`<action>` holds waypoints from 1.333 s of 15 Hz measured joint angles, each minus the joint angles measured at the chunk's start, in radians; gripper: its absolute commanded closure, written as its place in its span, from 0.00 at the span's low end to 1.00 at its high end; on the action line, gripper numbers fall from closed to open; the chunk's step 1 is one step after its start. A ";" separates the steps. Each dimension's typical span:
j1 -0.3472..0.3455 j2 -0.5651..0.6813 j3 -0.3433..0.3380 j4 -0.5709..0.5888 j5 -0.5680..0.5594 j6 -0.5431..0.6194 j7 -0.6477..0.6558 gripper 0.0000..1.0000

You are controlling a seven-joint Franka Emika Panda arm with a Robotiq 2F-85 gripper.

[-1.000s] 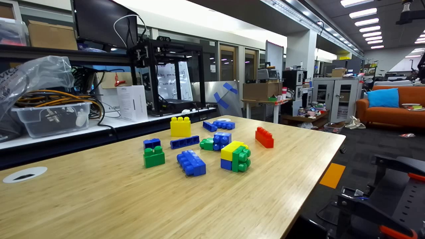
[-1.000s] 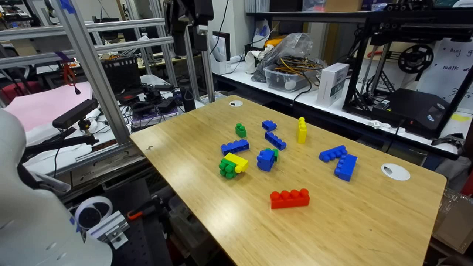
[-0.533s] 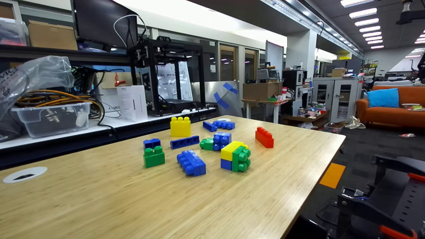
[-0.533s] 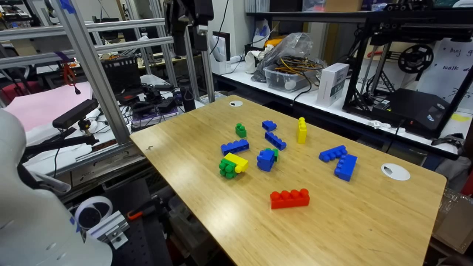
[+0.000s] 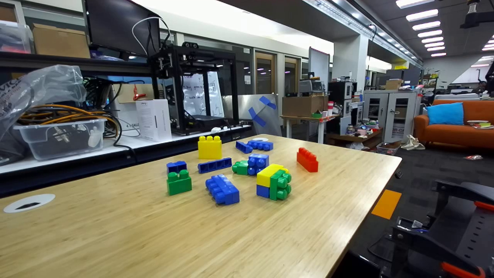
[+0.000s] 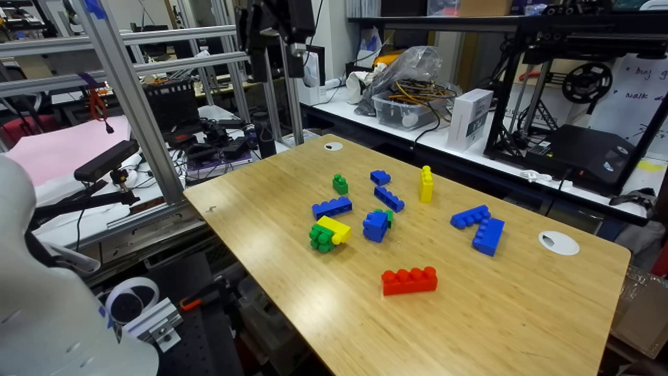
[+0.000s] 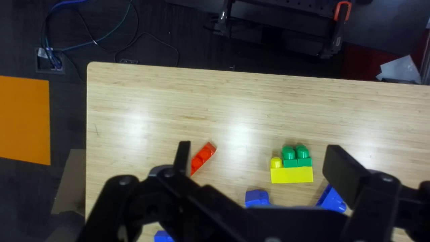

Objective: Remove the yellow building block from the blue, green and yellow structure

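The blue, green and yellow structure [image 5: 273, 188] lies on its side on the table in both exterior views. Its yellow building block [image 5: 268, 176] is on top, joined to the green studded part, with blue under it. In an exterior view the yellow block [image 6: 334, 228] shows beside the green studs [image 6: 321, 238]; the blue part is hidden there. In the wrist view the yellow block [image 7: 291, 175] lies between the fingers, nearer the right one, well below them. My gripper [image 6: 277, 70] is open and empty, high above the table; it also shows in the wrist view [image 7: 259, 149].
A loose blue brick [image 6: 332, 207] and a blue-and-green pair [image 6: 375, 226] lie close to the structure. A red brick [image 6: 409, 281], a taller yellow block [image 6: 426, 185], a lone green block [image 6: 340, 184] and more blue bricks [image 6: 488, 236] stand around on the wooden table [image 6: 469, 324].
My gripper has moved a little right and down in an exterior view during the last half second. The bricks have not moved.
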 measured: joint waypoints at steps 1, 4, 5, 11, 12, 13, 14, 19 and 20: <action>0.007 0.020 -0.015 -0.002 -0.001 0.027 -0.056 0.00; 0.020 0.110 -0.062 -0.004 -0.007 0.130 -0.224 0.00; 0.023 0.148 -0.074 -0.004 -0.008 0.169 -0.281 0.00; 0.055 0.325 -0.076 -0.005 -0.040 0.310 -0.539 0.00; 0.063 0.342 -0.070 -0.005 -0.054 0.311 -0.571 0.00; 0.068 0.356 -0.061 -0.005 -0.074 0.308 -0.584 0.00; 0.071 0.365 -0.055 -0.005 -0.088 0.306 -0.587 0.00; 0.072 0.369 -0.054 -0.002 -0.099 0.303 -0.597 0.00; 0.072 0.368 -0.054 -0.002 -0.099 0.303 -0.597 0.00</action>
